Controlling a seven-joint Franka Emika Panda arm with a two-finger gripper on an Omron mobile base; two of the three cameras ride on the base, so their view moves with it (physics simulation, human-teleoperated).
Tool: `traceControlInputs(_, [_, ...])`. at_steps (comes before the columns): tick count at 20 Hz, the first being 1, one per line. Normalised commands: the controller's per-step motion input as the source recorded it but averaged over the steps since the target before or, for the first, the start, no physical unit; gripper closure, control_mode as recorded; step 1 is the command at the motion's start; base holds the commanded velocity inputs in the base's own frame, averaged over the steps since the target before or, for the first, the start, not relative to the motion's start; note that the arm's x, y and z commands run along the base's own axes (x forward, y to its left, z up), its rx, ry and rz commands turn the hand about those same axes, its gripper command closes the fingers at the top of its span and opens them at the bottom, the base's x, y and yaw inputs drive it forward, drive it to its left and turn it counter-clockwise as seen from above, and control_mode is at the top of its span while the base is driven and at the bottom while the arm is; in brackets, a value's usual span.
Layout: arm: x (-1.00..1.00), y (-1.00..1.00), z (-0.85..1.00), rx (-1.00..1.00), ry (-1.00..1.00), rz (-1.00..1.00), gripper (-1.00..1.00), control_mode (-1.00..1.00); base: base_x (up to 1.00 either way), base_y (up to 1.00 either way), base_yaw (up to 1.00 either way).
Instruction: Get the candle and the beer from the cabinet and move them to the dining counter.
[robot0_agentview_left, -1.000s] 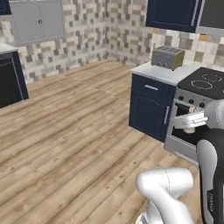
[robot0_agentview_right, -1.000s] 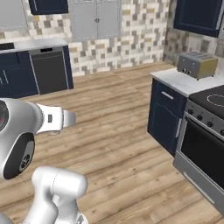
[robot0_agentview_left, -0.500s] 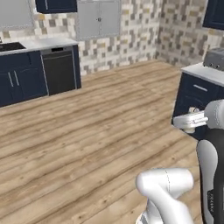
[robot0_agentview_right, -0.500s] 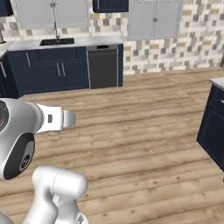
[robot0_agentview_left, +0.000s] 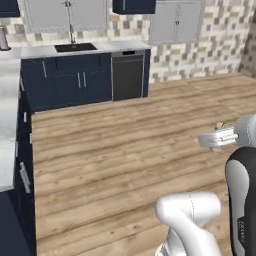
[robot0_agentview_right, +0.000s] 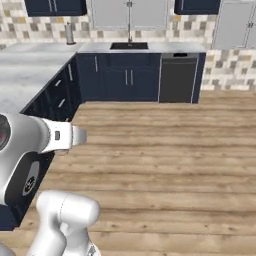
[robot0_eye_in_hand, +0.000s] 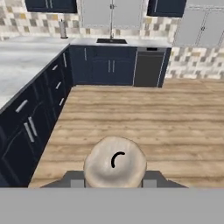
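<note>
The pincer (robot0_eye_in_hand: 114, 183) is clamped on the candle (robot0_eye_in_hand: 115, 162), a pale beige stub seen end-on in the hand view, its round top with a small curved dark wick facing the camera and a finger (robot0_eye_in_hand: 154, 179) pressing each flank. From the left base view the candle (robot0_agentview_left: 219, 127) peeks up as a small pale bump at the front of the pincer (robot0_agentview_left: 214, 141), which is held out level above the wooden floor (robot0_agentview_left: 125, 145).

Far ahead of the pincer, across the bare floor, a run of navy base cupboards (robot0_eye_in_hand: 103, 65) stands against the tiled wall, with a dark sink (robot0_eye_in_hand: 111, 41) set in the worktop (robot0_eye_in_hand: 30, 57) above them and a dark dishwasher (robot0_eye_in_hand: 148, 68) just to the right. That pale worktop turns a corner and runs back toward the pincer along its left side, over navy drawer fronts (robot0_eye_in_hand: 26, 127) with short silver handles. A small grey upright object (robot0_eye_in_hand: 63, 29) stands on the worktop near the far corner; it is too small to make out what it is. Above the sink hang pale grey wall cabinets (robot0_eye_in_hand: 111, 12), flanked by navy ones (robot0_eye_in_hand: 164, 8).
</note>
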Motion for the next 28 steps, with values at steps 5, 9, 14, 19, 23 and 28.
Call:
traceControlInputs(5, [0.0,0.0,0.0,0.0,0.0,0.0,1.0,1.0,-0.08,0.71,0.43])
traceControlInputs(9, [0.0,0.0,0.0,0.0,0.0,0.0,1.0,1.0,-0.05,0.77,0.43])
traceControlInputs(14, [0.0,0.0,0.0,0.0,0.0,0.0,1.0,1.0,-0.02,0.82,0.44])
traceControlInputs(19, [0.0,0.0,0.0,0.0,0.0,0.0,1.0,1.0,0.0,0.88,0.44])
traceControlInputs(23, [0.0,0.0,0.0,0.0,0.0,0.0,1.0,1.0,0.0,0.91,0.43])
traceControlInputs(28, [0.0,0.0,0.0,0.0,0.0,0.0,1.0,1.0,0.12,0.95,0.37])
